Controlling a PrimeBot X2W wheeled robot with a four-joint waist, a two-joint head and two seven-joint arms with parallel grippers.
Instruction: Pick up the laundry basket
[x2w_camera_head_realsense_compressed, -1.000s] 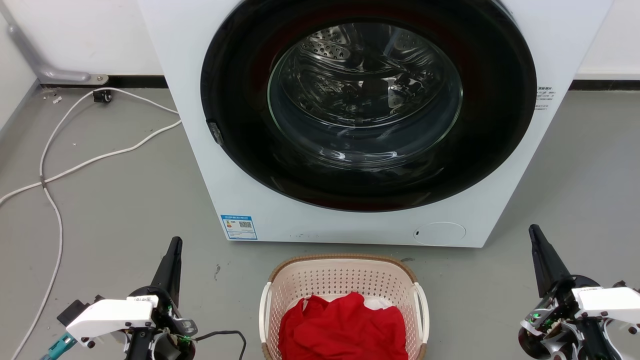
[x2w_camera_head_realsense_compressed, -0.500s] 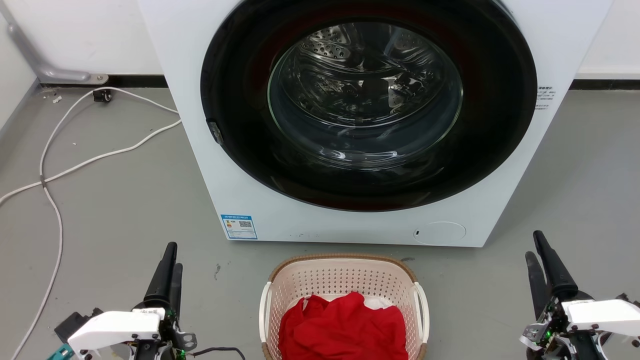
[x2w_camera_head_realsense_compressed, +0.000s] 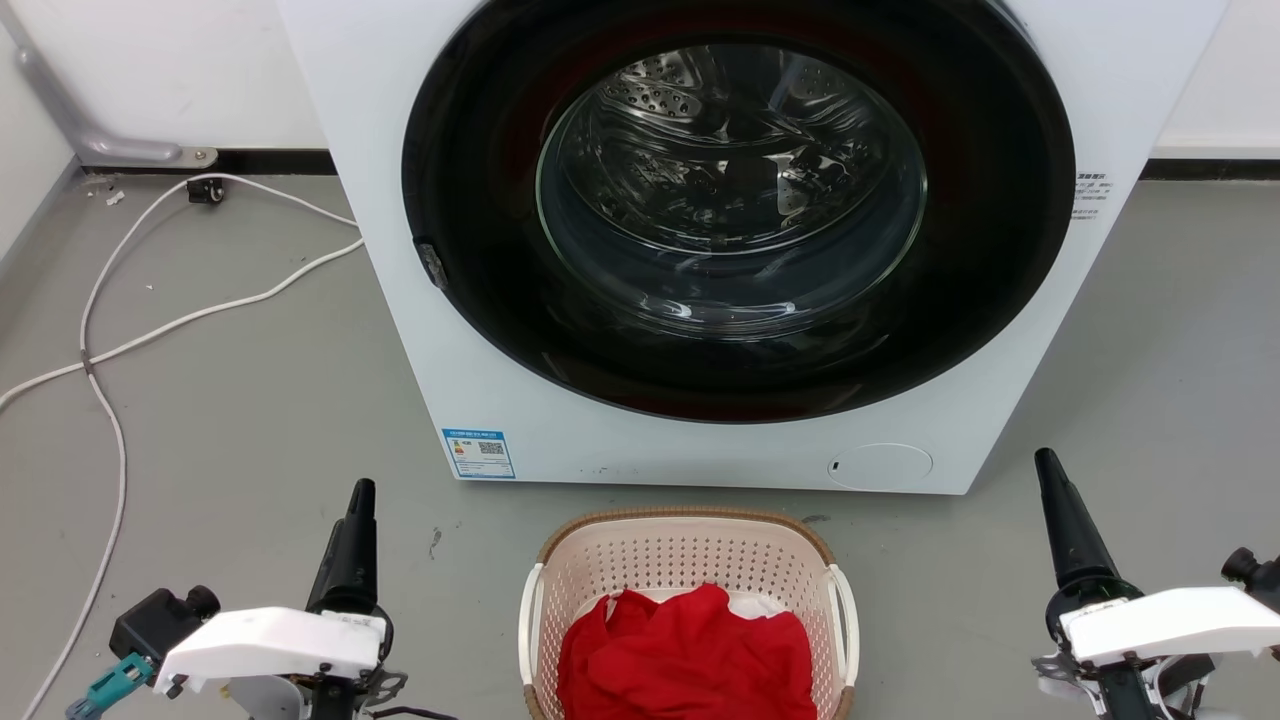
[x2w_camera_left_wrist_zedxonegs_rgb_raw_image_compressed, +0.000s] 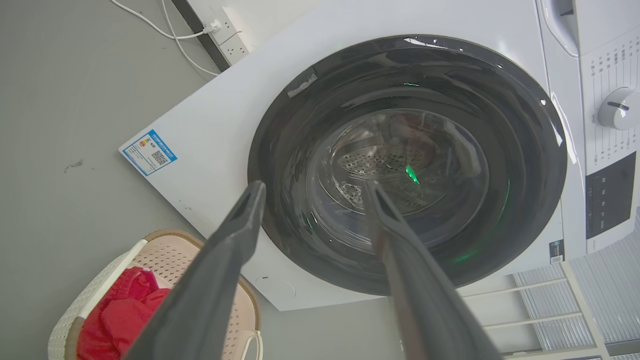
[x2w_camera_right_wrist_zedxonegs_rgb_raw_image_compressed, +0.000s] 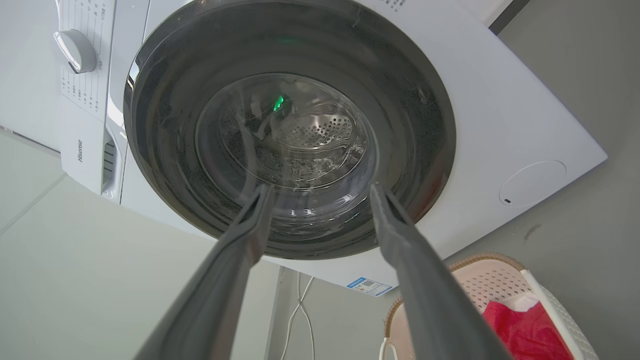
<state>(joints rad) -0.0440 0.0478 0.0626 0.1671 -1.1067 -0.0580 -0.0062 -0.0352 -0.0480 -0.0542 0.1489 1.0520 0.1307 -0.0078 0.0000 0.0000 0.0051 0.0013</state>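
Both left hand and right hand spread, near laundry basket

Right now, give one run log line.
laundry basket: on floor, ungrasped | left end effector: open | right end effector: open

Bare floor flanks the laundry basket on 2 sides; the washing machine blocks behind.

Grey floor — smooth, lightly scuffed — with a white washing machine against a white wall; black skirting and white cables at far left.
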